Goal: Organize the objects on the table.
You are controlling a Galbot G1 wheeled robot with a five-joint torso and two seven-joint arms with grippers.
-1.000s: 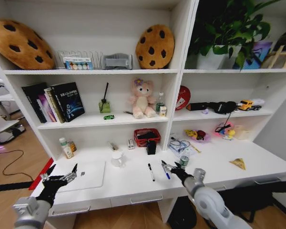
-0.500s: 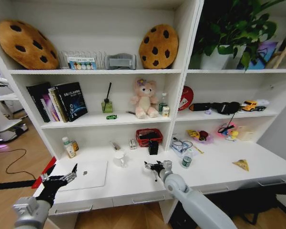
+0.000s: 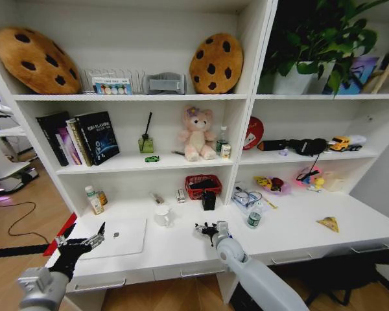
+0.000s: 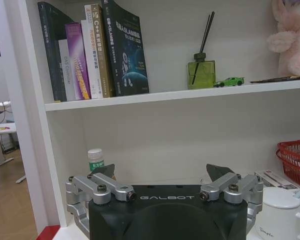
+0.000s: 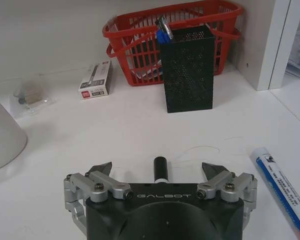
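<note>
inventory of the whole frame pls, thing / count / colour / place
Cookie-shaped cushions: 2, brown, top shelf.
Upright books: several, dark and purple, middle shelf.
Reed diffuser bottle: 1, green, middle shelf.
Tiny toy car: 1, green, beside diffuser.
Plush bear: 1, pink, middle shelf.
Potted plant: 1, green, upper right shelf.
Plastic basket: 1, red, desk back.
Mesh pen cup: 1, black, before basket.
Laptop: 1, silver, desk left.
Mug: 1, white, desk centre.
Black pen: 1, between right gripper's fingers.
Triangular piece: 1, yellow, desk right.
Left gripper: open, by laptop.
Right gripper: open, over pen.
</note>
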